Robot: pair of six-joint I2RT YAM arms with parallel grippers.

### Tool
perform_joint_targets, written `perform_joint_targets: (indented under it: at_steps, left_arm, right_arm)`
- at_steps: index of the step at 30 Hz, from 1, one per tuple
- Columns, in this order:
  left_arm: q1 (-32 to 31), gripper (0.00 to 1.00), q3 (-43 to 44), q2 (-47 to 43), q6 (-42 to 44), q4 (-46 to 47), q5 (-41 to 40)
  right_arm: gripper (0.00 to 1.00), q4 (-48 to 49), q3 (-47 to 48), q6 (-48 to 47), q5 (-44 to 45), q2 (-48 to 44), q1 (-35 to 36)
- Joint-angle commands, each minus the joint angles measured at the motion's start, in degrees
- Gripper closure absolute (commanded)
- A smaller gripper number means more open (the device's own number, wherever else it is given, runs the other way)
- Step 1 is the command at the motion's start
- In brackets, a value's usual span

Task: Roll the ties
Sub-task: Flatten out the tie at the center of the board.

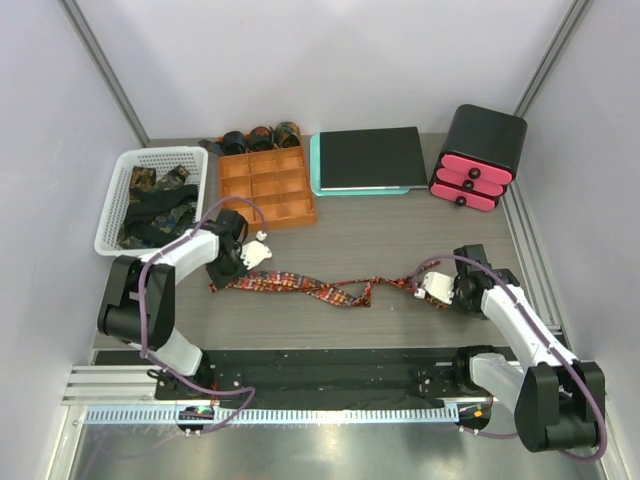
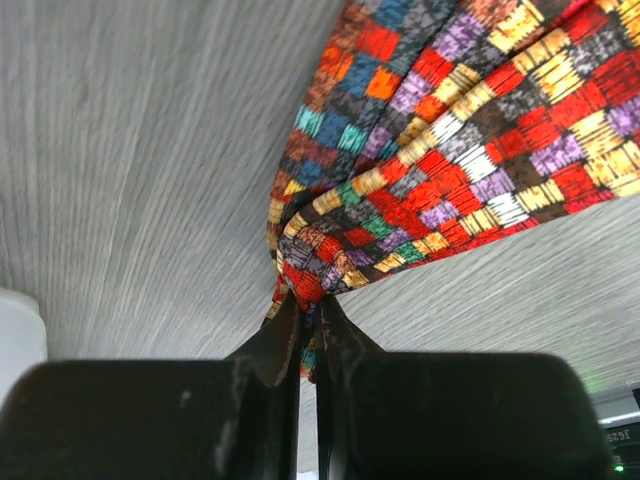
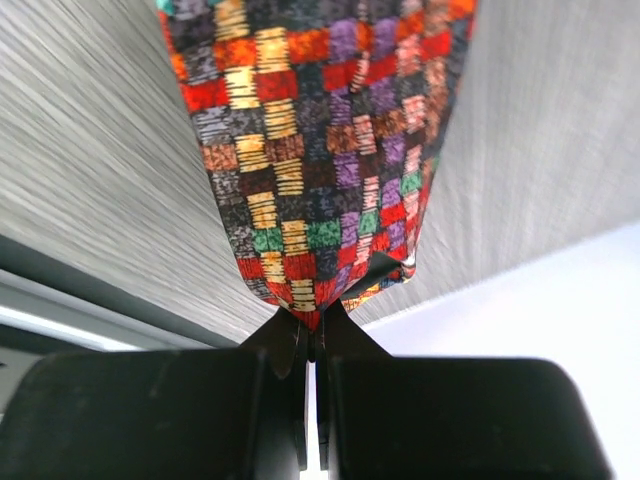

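Red-orange multicoloured checked fabric necktie (image 1: 320, 288): stretched sideways across the grey table (image 1: 400, 230), twisted mid-length, nearer the arm bases than the orange compartment tray (image 1: 265, 185). Left end pinched tight in left gripper (image 2: 308, 322); right end pinched tight in right gripper (image 3: 313, 328).

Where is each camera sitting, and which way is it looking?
Top camera: high behind the arms, looking down at the table; the left arm and right arm show, the checked tie stretched between them.
Left wrist camera: on the left arm, looking along its shut left fingers pinching one tie end.
Right wrist camera: on the right arm, looking along its shut right fingers pinching the other end.
Shared: all three see the same checked tie.
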Motion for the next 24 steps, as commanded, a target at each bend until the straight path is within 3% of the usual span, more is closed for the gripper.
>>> perform_joint_targets:
  at_steps: [1, 8, 13, 14, 17, 18, 24]
  left_arm:
    - [1.63, 0.99, 0.61, -5.32, -2.46, 1.12, 2.8]
    - [1.8, 1.0, -2.81, -12.35, -3.88, 0.08, 3.42]
    - [2.15, 0.9, -5.71, -15.42, -1.5, -2.56, 3.07]
    - [2.33, 0.87, -6.15, -16.13, -1.07, -3.18, 3.24]
    - [2.24, 0.57, -4.33, -18.86, 0.78, -8.18, 6.66]
    - [2.33, 0.45, -3.44, -19.56, 1.39, -9.93, 9.63]
    - [1.8, 0.28, 2.45, -21.77, 3.07, -15.66, 18.53]
  right_arm:
    - [0.99, -1.72, 2.43, -6.18, -0.95, -4.5, -2.36]
    - [0.98, 1.28, -2.58, -7.68, -0.86, -11.18, -3.42]
    - [0.7, -6.35, -3.73, -9.18, -0.69, -15.76, -3.42]
    - [0.56, -7.5, -2.94, -9.27, -0.87, -17.07, -4.98]
    - [0.33, -11.9, 1.26, -8.57, -2.97, -17.26, -5.17]
    - [0.31, -13.22, 2.94, -7.35, -4.89, -16.04, -5.17]
    - [0.29, -23.86, 19.81, -0.49, -18.42, -6.2, -5.17]
